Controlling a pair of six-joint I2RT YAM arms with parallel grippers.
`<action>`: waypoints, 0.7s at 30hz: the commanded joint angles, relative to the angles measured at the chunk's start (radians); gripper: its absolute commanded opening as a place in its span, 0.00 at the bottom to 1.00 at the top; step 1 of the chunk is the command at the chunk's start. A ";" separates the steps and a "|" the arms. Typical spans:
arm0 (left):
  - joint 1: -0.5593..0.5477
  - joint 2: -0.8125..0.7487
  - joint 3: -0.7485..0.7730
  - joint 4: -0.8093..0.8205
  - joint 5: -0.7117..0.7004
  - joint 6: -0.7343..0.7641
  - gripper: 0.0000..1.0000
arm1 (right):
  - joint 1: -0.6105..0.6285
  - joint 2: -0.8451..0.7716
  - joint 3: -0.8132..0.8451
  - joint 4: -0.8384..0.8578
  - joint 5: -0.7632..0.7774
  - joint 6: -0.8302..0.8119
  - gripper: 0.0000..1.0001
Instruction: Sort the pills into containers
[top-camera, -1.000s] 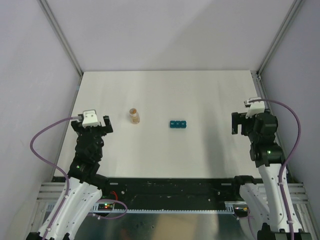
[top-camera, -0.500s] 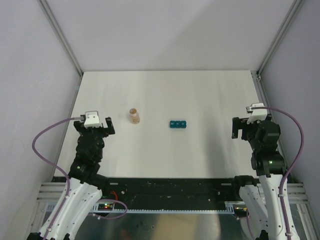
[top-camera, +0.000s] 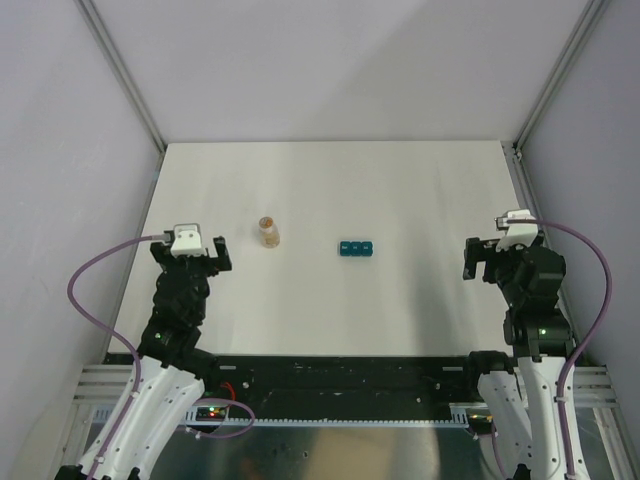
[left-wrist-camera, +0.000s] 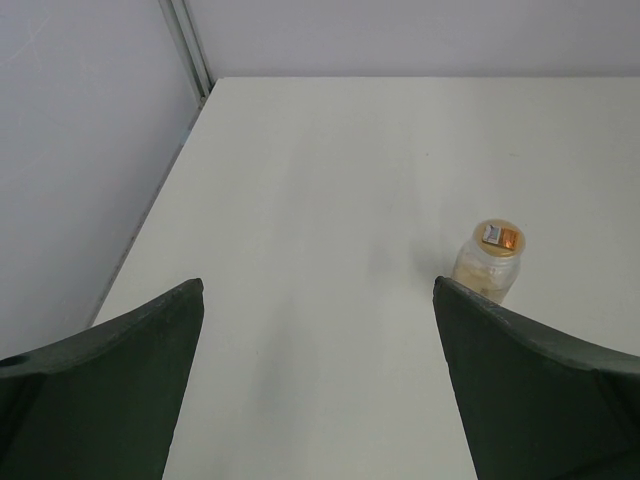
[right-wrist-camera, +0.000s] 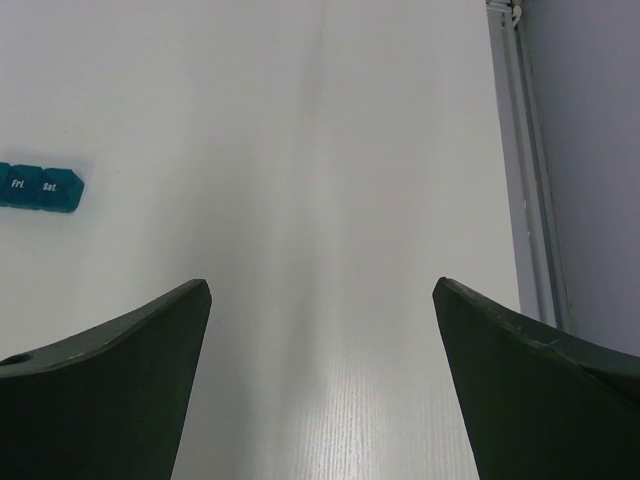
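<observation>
Teal containers (top-camera: 355, 248), lids apparently closed, lie near orange bottle (top-camera: 268, 233).

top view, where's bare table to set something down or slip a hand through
Bare: the far half of the table behind the bottle and containers; the gap between those two; the stretch from containers to right gripper. Nothing crowded; tightest is left gripper to bottle.

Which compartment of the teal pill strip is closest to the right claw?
The end compartment marked Sat.; the Fri. one beside it lies farther from the right claw.
</observation>
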 joint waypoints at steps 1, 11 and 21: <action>0.016 -0.003 0.020 0.010 -0.024 0.007 1.00 | -0.007 0.009 -0.006 0.039 0.027 0.015 0.99; 0.025 -0.002 0.010 0.006 -0.002 0.000 1.00 | -0.007 0.003 -0.006 0.022 -0.015 -0.012 0.99; 0.032 -0.008 0.002 0.007 0.011 -0.003 1.00 | -0.008 0.001 -0.007 0.018 -0.023 -0.016 0.99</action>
